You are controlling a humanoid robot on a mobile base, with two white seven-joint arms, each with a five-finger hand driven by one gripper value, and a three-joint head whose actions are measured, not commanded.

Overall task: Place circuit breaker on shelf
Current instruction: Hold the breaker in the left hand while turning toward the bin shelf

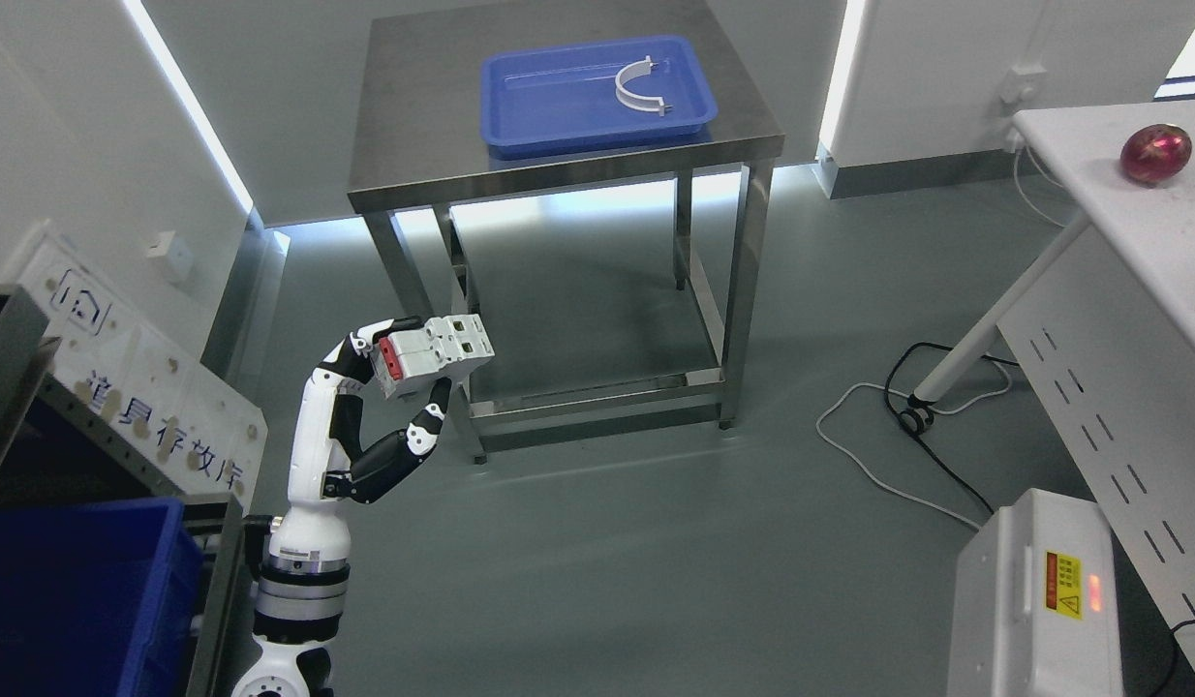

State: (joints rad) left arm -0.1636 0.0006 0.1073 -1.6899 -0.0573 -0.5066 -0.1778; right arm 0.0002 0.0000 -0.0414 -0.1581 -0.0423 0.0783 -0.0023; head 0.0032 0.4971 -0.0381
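The left hand (384, 387) has its fingers wrapped tight around the circuit breaker (435, 353), up above the floor. It is being carried. Next it must go to the shelf (36, 387) on the left.

Up and to the right of the hand you see a steel table (413, 145) bearing a blue tray (520, 116) with a white curved clamp (639, 89) inside. Far right, a red fruit (1154, 153) sits on a white table (1130, 252). Cables (907, 426) trail across the floor toward a grey box (1033, 590).
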